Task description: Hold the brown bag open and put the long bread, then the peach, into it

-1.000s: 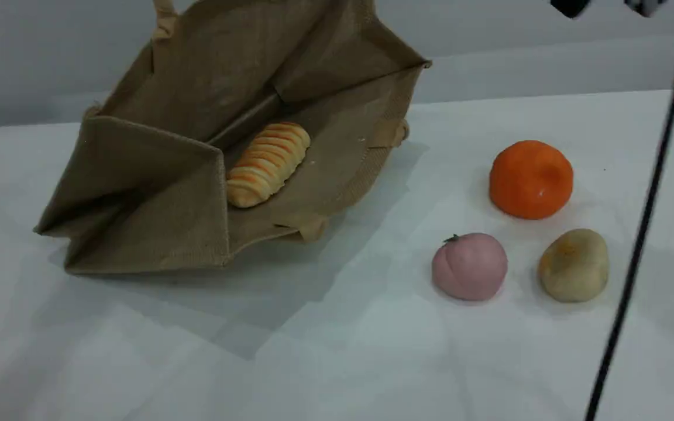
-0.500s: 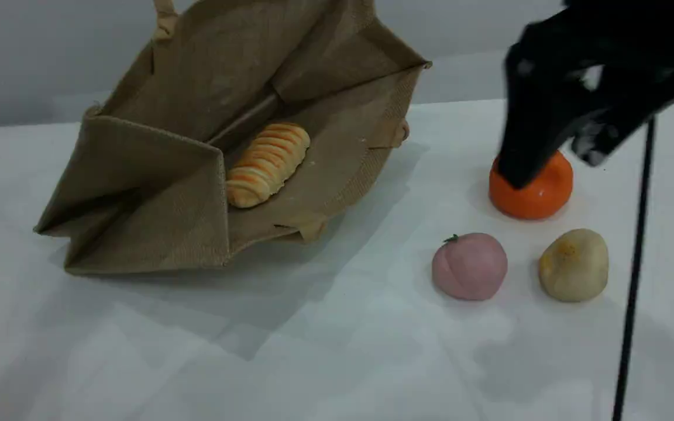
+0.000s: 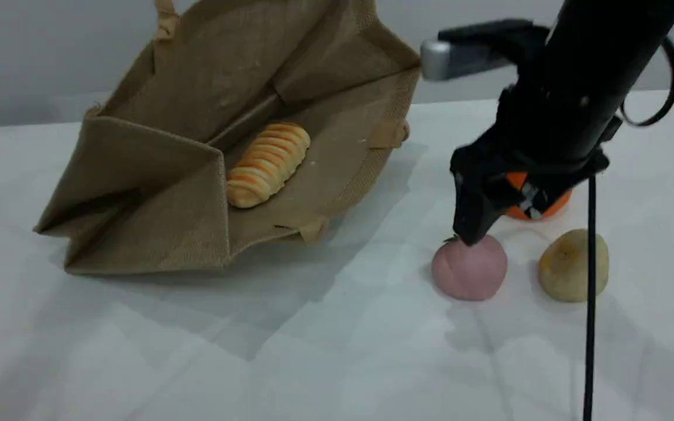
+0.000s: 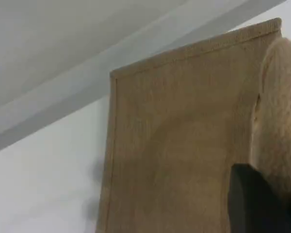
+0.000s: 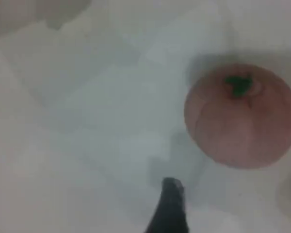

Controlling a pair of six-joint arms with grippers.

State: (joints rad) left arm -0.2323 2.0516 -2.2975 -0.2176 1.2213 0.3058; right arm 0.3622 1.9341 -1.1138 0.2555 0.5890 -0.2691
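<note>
A large tan-brown woven jute bag (image 3: pixel 208 146) is seen lying tilted on a white table (image 3: pixel 313 351), its mouth spread wide toward the camera. An elongated golden-yellow bread roll with orange stripes (image 3: pixel 267 164) is lying inside it. In the left wrist view, the left gripper (image 4: pixel 262 204) is clenched on a padded beige loop handle (image 4: pixel 279 121) of the bag. The black right gripper (image 3: pixel 480 225) is positioned just above a small round pale-pink peach (image 3: pixel 469 268), jaws spread wide and holding nothing. A bright orange round fruit (image 3: pixel 539 207) is partly hidden behind it. A lumpy yellowish-beige round item (image 3: pixel 571 266) is placed beside the peach.
</note>
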